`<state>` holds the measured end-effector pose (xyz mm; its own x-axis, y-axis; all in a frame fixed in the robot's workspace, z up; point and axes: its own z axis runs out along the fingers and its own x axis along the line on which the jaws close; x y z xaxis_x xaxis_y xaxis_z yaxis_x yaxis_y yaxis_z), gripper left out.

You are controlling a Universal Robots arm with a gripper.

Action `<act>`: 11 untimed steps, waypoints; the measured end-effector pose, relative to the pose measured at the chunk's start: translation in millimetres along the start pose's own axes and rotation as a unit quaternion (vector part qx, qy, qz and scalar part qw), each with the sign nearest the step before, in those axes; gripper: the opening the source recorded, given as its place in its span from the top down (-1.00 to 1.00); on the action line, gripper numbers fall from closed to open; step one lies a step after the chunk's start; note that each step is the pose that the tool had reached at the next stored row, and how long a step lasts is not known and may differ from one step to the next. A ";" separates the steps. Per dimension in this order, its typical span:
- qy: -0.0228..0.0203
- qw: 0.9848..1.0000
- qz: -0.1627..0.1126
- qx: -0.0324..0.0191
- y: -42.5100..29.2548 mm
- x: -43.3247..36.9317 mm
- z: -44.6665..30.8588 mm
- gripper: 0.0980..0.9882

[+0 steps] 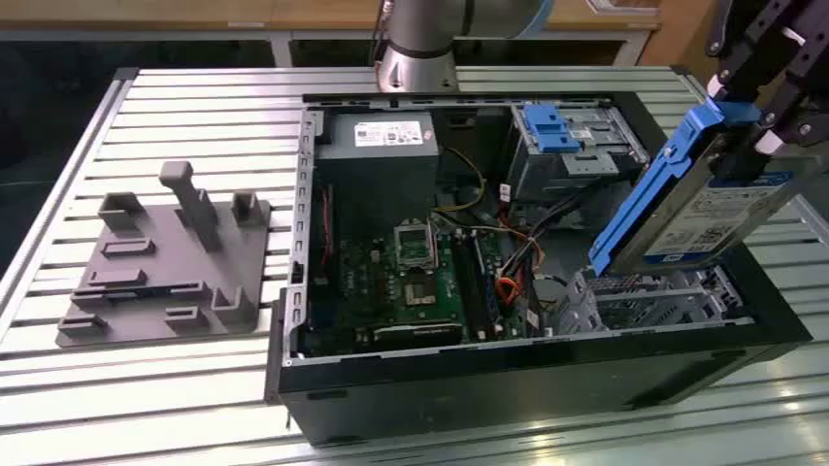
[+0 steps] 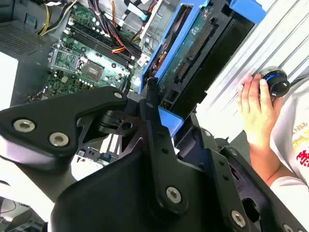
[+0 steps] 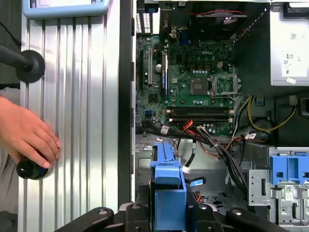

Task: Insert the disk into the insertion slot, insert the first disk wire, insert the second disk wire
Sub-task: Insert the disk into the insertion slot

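In the exterior view my gripper (image 1: 751, 146) is shut on the upper end of the disk (image 1: 706, 218), a silver drive with white labels in a blue carrier rail. The disk hangs tilted, its lower end just above the insertion slot (image 1: 647, 296), a low silver perforated cage in the near corner of the open computer case on the exterior view's right. In both wrist views the blue carrier (image 2: 169, 53) (image 3: 166, 186) sits between my black fingers (image 2: 149, 125). Loose coloured wires (image 1: 512, 267) lie beside the cage, and a blue-tipped cable (image 3: 195, 182) lies beneath the disk.
The case also holds a green motherboard (image 1: 414, 272), a grey power supply (image 1: 382, 136) and a taller grey bay with a blue latch (image 1: 570, 136). A grey fixture (image 1: 169, 262) stands on the slatted table (image 1: 194, 107). A person's hand (image 3: 29, 135) rests on a black knob beside the case.
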<state>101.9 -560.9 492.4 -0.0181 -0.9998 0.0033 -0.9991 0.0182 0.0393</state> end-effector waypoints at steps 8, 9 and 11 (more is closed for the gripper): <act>0.000 1.000 0.000 0.000 0.0 0.0 0.0 0.40; 0.000 1.000 0.000 0.000 0.0 0.0 0.0 0.40; 0.000 1.000 0.000 0.000 0.0 0.0 0.0 0.40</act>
<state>101.9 -561.0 492.4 -0.0181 -0.9998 0.0033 -0.9991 0.0182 0.0393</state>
